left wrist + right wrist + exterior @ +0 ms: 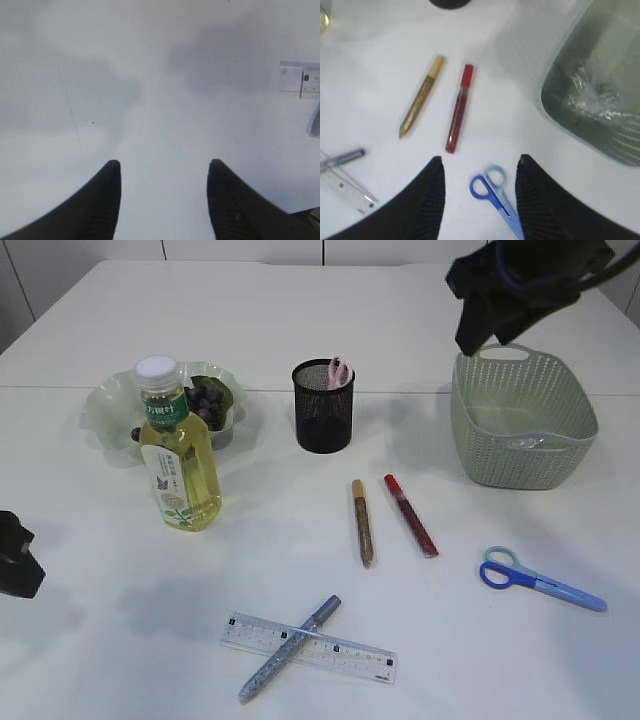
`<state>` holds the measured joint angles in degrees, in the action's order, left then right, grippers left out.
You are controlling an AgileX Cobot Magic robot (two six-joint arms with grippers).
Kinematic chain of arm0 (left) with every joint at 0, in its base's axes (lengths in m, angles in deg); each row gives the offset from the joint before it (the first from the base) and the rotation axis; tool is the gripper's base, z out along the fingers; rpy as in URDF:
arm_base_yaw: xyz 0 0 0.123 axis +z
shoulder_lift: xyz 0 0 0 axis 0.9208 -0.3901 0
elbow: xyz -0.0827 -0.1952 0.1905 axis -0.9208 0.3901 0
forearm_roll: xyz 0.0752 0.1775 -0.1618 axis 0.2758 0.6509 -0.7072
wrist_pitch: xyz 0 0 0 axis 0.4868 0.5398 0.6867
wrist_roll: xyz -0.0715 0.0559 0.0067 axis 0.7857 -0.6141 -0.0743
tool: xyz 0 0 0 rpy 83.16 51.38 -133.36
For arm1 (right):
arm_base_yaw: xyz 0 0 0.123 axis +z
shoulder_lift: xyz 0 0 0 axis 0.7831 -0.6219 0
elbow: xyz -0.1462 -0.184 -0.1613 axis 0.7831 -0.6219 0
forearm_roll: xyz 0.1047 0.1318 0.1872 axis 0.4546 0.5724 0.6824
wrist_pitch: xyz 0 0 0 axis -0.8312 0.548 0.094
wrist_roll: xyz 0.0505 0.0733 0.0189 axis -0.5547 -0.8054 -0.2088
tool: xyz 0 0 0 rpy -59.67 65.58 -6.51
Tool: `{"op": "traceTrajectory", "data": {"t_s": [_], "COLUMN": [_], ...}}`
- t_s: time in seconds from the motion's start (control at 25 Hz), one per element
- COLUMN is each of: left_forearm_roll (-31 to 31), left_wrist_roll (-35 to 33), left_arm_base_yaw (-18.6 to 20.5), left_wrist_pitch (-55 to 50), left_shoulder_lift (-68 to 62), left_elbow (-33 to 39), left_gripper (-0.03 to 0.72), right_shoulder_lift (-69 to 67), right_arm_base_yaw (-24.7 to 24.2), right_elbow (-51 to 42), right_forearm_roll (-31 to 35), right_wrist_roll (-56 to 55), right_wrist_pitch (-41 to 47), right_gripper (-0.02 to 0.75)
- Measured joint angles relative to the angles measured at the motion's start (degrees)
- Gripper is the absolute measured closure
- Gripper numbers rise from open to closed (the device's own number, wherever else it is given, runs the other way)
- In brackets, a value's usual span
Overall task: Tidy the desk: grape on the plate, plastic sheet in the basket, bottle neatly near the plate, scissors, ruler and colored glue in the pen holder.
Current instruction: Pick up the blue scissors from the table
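Observation:
Dark grapes [205, 400] lie on the pale green plate [100, 405], with the yellow bottle [180, 455] upright in front of it. The crumpled plastic sheet [527, 443] [592, 95] rests inside the green basket [520, 468] [551, 102]. On the table lie blue scissors [540, 580] [495, 192], a clear ruler [340, 652] [347, 189] [299, 77], and gold [362, 522] [422, 96], red [411, 515] [459, 107] and silver [290, 648] [342, 159] glue pens. My right gripper [478, 332] [479, 159] hangs open high by the basket. At the table's left edge my left gripper [15, 558] [165, 162] is open over bare table.
A black mesh pen holder [323, 408] stands at mid-table with a pink item in it. The silver glue pen lies across the ruler near the front edge. The basket sits at the right, behind the scissors.

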<state>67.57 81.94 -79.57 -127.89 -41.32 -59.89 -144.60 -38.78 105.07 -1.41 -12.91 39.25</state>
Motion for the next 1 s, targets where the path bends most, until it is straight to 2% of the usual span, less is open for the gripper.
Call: {"op": "traceTrajectory", "data": {"t_s": [0.52, 0.64, 0.8, 1.0], "left_forearm_roll": [0.8, 0.8, 0.9, 1.1], "left_wrist_roll": [0.0, 0.0, 0.0, 0.0], "left_arm_base_yaw": [0.0, 0.0, 0.0, 0.0], "left_wrist_pitch": [0.9, 0.9, 1.0, 1.0], "left_shoulder_lift": [0.0, 0.0, 0.0, 0.0], "left_elbow": [0.0, 0.0, 0.0, 0.0], "left_gripper": [0.284, 0.284, 0.285, 0.287], "right_shoulder_lift": [4.0, 3.3, 0.0, -4.1], "right_arm_base_yaw": [0.1, 0.1, 0.1, 0.1], "right_elbow": [-25.9, -28.2, -28.5, -28.5], "right_forearm_roll": [-8.8, -11.7, -12.2, -12.2], "right_wrist_roll": [14.9, 17.9, 19.0, 19.1], "right_wrist_pitch": [-0.1, -0.2, -2.1, -6.3], "right_gripper": [0.367, 0.367, 0.365, 0.304]}}
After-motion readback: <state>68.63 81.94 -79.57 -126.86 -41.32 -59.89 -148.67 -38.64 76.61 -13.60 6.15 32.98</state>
